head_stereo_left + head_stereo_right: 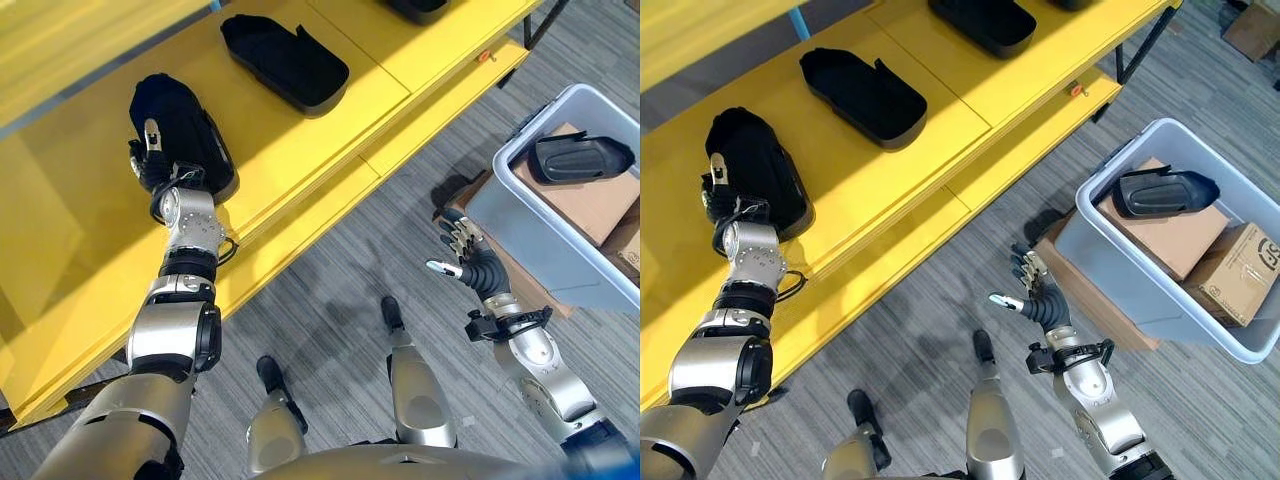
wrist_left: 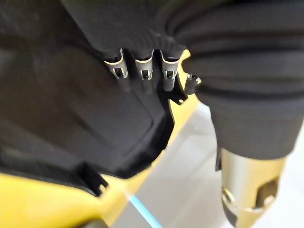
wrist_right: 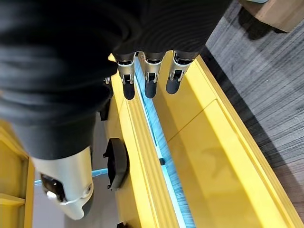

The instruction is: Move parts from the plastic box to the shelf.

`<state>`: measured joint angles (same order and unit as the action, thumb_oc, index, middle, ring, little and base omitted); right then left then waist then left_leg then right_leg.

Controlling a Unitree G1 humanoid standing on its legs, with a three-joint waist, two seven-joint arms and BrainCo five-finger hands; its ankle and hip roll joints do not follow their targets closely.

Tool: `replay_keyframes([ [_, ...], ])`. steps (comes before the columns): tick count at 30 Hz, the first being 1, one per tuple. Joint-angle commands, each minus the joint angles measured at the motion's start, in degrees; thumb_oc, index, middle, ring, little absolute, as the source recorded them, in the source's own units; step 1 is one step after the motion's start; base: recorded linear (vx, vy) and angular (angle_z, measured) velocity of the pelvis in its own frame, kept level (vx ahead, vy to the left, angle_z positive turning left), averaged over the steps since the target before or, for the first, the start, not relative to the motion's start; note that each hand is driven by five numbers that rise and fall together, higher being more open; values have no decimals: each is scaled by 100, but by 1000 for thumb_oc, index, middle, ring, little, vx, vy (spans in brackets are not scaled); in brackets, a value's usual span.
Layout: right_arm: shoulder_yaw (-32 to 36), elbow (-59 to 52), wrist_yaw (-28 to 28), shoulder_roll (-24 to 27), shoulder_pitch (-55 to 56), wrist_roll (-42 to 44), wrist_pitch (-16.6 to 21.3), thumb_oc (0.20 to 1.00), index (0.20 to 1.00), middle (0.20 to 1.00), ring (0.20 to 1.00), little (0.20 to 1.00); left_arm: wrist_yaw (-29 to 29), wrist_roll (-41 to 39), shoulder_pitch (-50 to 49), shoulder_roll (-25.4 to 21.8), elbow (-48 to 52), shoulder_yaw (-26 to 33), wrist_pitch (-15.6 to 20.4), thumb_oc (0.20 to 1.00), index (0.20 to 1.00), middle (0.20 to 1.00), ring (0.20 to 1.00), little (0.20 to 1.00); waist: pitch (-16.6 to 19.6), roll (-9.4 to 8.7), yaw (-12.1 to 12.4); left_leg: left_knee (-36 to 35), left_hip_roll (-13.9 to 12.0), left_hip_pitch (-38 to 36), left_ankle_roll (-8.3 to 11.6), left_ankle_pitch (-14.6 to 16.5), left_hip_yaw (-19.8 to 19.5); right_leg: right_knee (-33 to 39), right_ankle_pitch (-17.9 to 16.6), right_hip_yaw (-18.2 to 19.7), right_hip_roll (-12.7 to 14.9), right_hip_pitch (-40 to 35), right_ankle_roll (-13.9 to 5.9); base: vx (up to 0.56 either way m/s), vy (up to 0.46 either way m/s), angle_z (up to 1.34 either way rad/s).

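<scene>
One part sits on the yellow shelf under the left hand, fingers spread open on it; right hand relaxed, empty, near plastic box for the next part.

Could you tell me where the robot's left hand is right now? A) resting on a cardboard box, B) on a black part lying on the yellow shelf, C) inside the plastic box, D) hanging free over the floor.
B: the left hand lies on the black part that sits on the yellow shelf, while the right hand hangs over the floor beside the plastic box.
</scene>
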<state>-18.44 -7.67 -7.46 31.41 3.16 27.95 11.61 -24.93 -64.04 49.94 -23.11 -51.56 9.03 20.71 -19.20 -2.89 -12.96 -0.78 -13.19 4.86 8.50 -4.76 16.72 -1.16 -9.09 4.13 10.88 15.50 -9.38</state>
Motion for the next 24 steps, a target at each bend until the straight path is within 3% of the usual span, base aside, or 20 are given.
replay_keyframes([
  [1,252,-277,58,-142,65,70,212,1000,1000,1000,1000,1000,142,128,22,-417,219,16,372,1000,1000,1000,1000,1000,0,-21,68,696,-108,326,-76,84,-149,-767,550,-131,-21,-147,137,0,0,0],
  [7,458,-241,175,-164,222,-71,163,1000,1000,1000,1000,1000,334,213,-155,-687,1662,-439,677,1000,1000,1000,1000,1000,69,99,168,675,-46,302,-106,53,-279,-727,556,-279,41,-321,132,7,0,6],
  [11,565,-178,240,-236,277,-178,126,1000,1000,1000,1000,1000,612,260,-806,-464,2977,-718,836,1000,1000,1000,1000,1000,92,128,247,650,-5,301,-146,37,-358,-709,566,-356,44,-383,144,6,-2,10],
  [16,623,-228,294,-299,124,-324,138,1000,1000,1000,1000,1000,968,791,-2358,-168,4360,-653,701,1000,1000,1000,1000,1000,72,120,369,602,1,233,-194,26,-376,-681,579,-396,53,-491,155,0,6,3],
  [24,12,-452,535,-481,-1082,278,329,1000,1000,1000,1000,1000,1419,1841,-3764,175,4588,-890,367,1000,1000,1000,1000,1000,235,28,641,395,50,-18,-260,2,-431,-556,598,-545,105,-844,147,32,36,11],
])
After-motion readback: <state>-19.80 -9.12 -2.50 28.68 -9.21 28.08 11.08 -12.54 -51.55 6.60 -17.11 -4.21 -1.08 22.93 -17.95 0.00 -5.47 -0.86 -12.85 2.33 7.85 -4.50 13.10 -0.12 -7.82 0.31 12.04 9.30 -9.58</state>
